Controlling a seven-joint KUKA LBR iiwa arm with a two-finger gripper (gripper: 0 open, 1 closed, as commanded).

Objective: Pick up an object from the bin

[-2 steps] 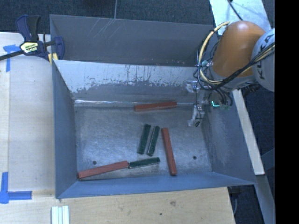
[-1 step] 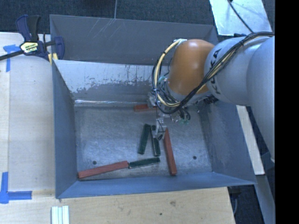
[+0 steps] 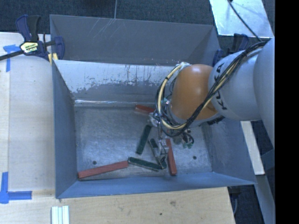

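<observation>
Two pieces of lettering show: dark print on the yellow label of the clamp at the upper left, and dark block letters [image 3: 220, 101] on the white shell of the arm [image 3: 245, 90], up and to the right of the gripper [image 3: 162, 146] and just beside the orange cover [image 3: 191, 92] above it. The letters run slantwise along the shell's near edge. Black cables [image 3: 210, 94] cross them, so no whole word can be read; at most the strokes look like part of a K. No other text, number or sign is legible.
</observation>
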